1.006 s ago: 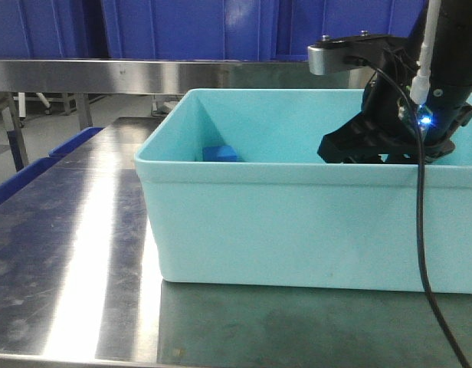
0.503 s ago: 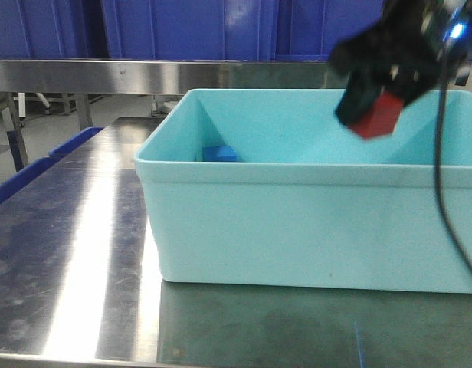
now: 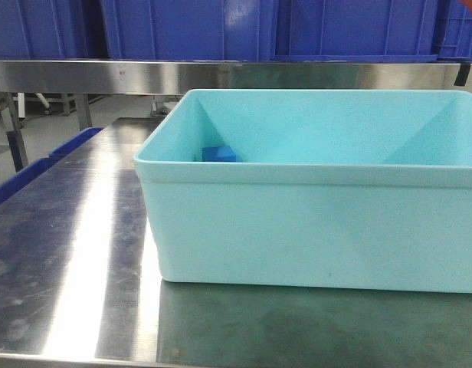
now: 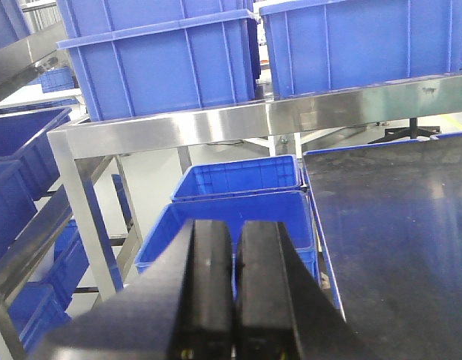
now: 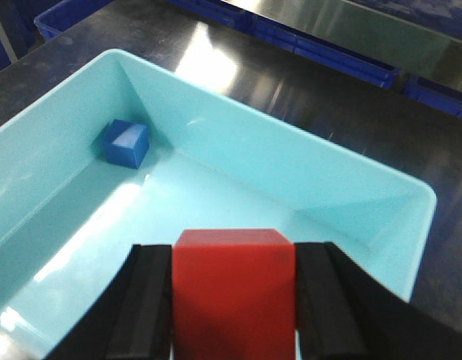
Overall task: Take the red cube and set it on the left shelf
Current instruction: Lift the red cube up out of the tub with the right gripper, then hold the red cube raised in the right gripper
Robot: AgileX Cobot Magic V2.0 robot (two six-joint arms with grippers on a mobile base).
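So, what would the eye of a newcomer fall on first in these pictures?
The red cube stands out most, clamped between the black fingers of the right gripper above the turquoise tub. Next comes the small blue cube, alone in a corner of the tub, and the big blue crates on the steel shelf in the left wrist view.

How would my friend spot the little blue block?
Find the big turquoise tub on the steel table. In its far left corner sits a small blue cube. Its only lookalike, the red cube, is held in the right pincer.
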